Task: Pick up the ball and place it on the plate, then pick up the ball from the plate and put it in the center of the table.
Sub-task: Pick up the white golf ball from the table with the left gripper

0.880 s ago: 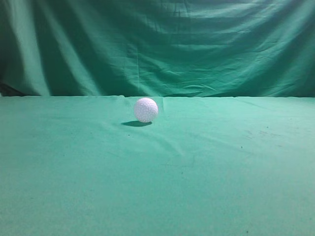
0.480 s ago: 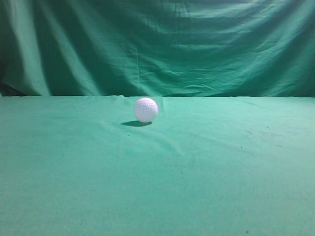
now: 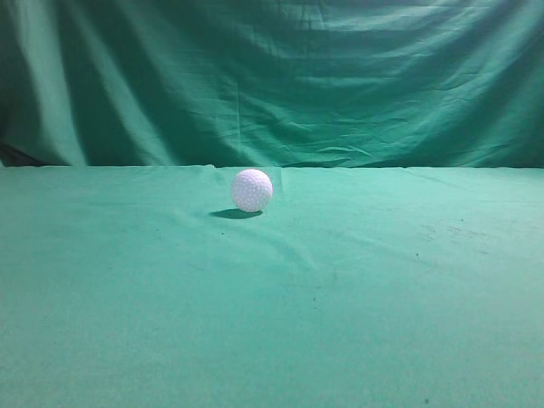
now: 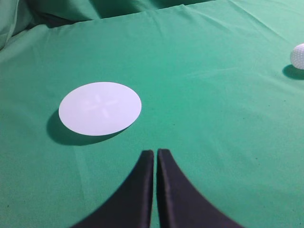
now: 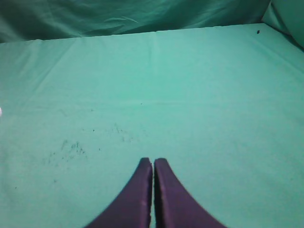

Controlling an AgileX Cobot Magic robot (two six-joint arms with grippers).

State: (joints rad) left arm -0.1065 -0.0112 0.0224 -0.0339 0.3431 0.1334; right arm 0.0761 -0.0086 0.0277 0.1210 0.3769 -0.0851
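The white dimpled ball (image 3: 252,189) rests on the green cloth table (image 3: 272,306) near its far edge, about mid-width. It also shows at the right edge of the left wrist view (image 4: 298,56). A flat round white plate (image 4: 100,108) lies on the cloth ahead and left of my left gripper (image 4: 155,152), which is shut and empty, well short of both plate and ball. My right gripper (image 5: 153,161) is shut and empty over bare cloth. Neither gripper shows in the exterior view, and the plate is out of that view.
A draped green backdrop curtain (image 3: 272,76) hangs behind the table's far edge. Faint dark specks mark the cloth (image 5: 71,147) left of my right gripper.
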